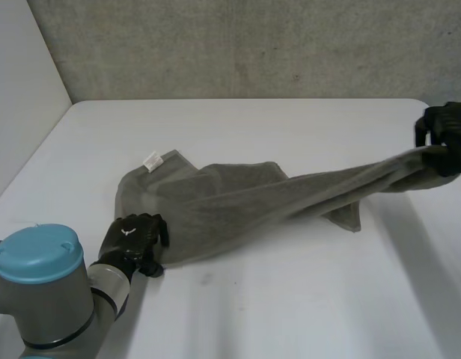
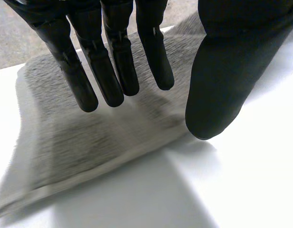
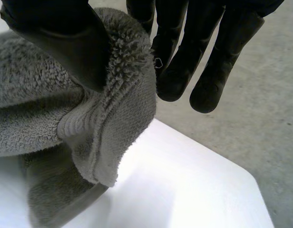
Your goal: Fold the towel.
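Your right hand (image 1: 449, 136) pinches towel (image 1: 215, 213) corner under thumb, raised by worktop (image 1: 290, 307) right edge; cloth stretches from it. Your left hand (image 1: 132, 241) sits at towel's near-left edge, fingers straight over cloth (nothing clasped). Towel grey, terry, rumpled; left part lies on worktop, white tag (image 1: 153, 160) at far-left corner.

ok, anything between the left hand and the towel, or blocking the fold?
Nothing visible. The left hand hovers with straight fingers directly over the near-left corner of the grey terry towel, nothing between. The right hand pinches another corner, lifted above the white table; nothing lies across the fold path.
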`<state>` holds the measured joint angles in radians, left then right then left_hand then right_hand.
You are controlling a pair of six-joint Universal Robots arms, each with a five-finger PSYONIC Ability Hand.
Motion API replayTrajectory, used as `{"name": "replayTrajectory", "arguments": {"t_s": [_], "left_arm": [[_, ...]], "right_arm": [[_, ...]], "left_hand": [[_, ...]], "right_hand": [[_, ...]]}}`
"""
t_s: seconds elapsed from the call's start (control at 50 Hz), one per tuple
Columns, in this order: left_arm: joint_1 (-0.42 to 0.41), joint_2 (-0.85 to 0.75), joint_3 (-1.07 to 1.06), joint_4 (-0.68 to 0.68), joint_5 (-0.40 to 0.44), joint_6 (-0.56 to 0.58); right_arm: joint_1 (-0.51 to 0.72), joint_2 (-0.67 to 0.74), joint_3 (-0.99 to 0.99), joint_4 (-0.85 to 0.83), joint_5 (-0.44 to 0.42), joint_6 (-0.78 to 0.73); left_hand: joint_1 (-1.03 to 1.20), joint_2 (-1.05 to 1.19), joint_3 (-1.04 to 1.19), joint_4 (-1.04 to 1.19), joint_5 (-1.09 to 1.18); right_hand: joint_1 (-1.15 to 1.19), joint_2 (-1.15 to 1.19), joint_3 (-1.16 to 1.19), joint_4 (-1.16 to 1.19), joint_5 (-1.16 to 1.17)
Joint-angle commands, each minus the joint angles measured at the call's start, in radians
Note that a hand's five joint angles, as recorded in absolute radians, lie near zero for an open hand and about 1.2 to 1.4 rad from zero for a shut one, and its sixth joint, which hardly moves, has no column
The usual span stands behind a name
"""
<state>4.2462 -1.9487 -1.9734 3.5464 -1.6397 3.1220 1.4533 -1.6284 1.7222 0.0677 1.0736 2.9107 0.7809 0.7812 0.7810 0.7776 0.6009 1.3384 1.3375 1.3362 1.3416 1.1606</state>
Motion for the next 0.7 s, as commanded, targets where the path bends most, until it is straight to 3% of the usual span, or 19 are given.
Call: {"name": "replayTrajectory", "arguments": {"t_s": [0.02,0.08,0.14,0.3,0.32,0.34,0.38,0.4,0.42,0.5,0.7], "left_arm": [[0.024,0.005,0.001,-0.001,0.000,0.032],[0.037,0.019,0.001,0.000,0.001,0.104],[0.049,0.046,0.008,0.002,0.003,0.182],[0.060,0.042,0.011,0.003,0.024,0.208],[0.060,0.042,0.004,0.000,0.032,0.210],[0.060,0.042,0.004,0.000,0.032,0.210],[0.060,0.056,-0.004,-0.017,0.049,0.210],[0.060,0.056,-0.004,-0.017,0.049,0.210],[0.060,0.062,-0.015,-0.036,0.055,0.211],[0.060,0.100,-0.041,-0.099,0.089,0.210],[0.069,0.097,-0.039,-0.095,0.110,0.211]], "right_arm": [[-0.082,-0.013,0.019,0.000,-0.118,0.015],[-0.079,-0.004,0.020,0.003,-0.126,0.010],[-0.065,0.028,0.008,0.007,-0.120,-0.004],[0.002,0.127,-0.064,0.067,-0.074,-0.094],[0.012,0.133,-0.066,0.069,-0.052,-0.106],[0.012,0.133,-0.066,0.069,-0.052,-0.107],[0.015,0.136,-0.064,0.070,-0.038,-0.117],[0.013,0.139,-0.055,0.069,-0.032,-0.123],[0.013,0.145,-0.049,0.066,-0.034,-0.126],[0.012,0.154,-0.038,0.066,-0.034,-0.128],[0.012,0.171,-0.012,0.060,-0.037,-0.130]], "left_hand": [[0.319,0.319,0.319,0.322,0.325],[0.597,0.596,0.596,0.600,0.602],[0.615,0.615,0.615,0.619,0.621],[0.615,0.615,0.615,0.619,0.621],[0.438,0.438,0.438,0.442,0.444],[0.437,0.436,0.437,0.440,0.442],[-0.080,-0.081,-0.080,-0.077,-0.075],[-0.083,-0.083,-0.083,-0.080,-0.077],[-0.243,-0.243,-0.243,-0.240,-0.237],[-0.277,-0.277,-0.277,-0.273,-0.271],[-0.256,-0.257,-0.256,-0.253,-0.251]], "right_hand": [[0.058,0.059,0.060,0.055,0.061],[0.058,0.059,0.060,0.055,0.061],[0.058,0.059,0.060,0.055,0.061],[0.058,0.059,0.060,0.055,0.061],[0.058,0.059,0.060,0.055,0.061],[0.058,0.059,0.060,0.055,0.061],[0.058,0.059,0.060,0.055,0.061],[0.058,0.059,0.060,0.055,0.061],[0.058,0.059,0.060,0.055,0.061],[0.058,0.059,0.060,0.055,0.061],[0.058,0.059,0.060,0.055,0.061]]}}
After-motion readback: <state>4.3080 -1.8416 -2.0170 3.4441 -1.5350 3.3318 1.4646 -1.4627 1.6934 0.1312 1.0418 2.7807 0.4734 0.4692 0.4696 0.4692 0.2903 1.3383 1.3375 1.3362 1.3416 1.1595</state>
